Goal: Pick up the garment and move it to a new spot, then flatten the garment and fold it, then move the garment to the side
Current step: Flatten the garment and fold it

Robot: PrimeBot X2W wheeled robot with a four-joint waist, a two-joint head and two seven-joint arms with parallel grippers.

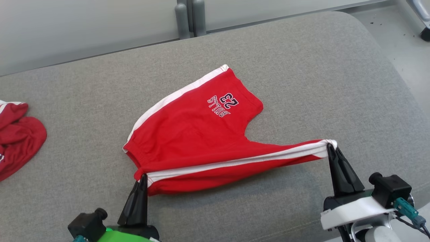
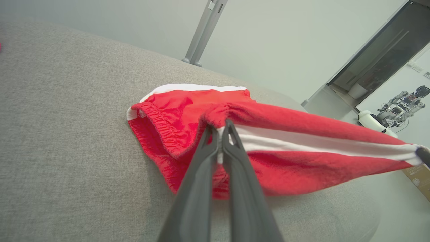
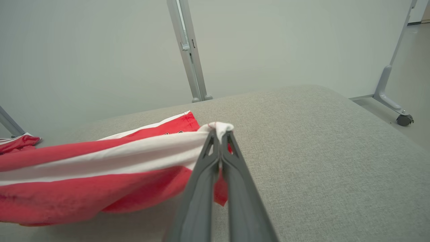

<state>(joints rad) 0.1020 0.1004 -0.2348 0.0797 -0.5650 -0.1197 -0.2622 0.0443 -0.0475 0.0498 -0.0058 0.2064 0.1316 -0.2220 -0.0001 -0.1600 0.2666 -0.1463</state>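
Note:
The garment (image 1: 191, 134) is a pair of red shorts with white side stripes and a dark "BULLS 23" print, lying on the grey cushion (image 1: 285, 67). My left gripper (image 1: 143, 176) is shut on the waistband corner at the near left; in the left wrist view that gripper (image 2: 220, 126) pinches red and white cloth (image 2: 285, 158). My right gripper (image 1: 331, 146) is shut on the hem end of the near leg, and in the right wrist view it (image 3: 220, 132) clamps the bunched white hem of the shorts (image 3: 100, 168). The near edge hangs stretched taut between both grippers, slightly lifted.
A second red and white garment (image 1: 16, 134) lies crumpled at the cushion's left edge. Behind the cushion stands a pale panel wall with grey posts (image 1: 189, 16). The cushion's rounded right end (image 1: 396, 84) drops to the floor, where a caster (image 1: 425, 33) stands.

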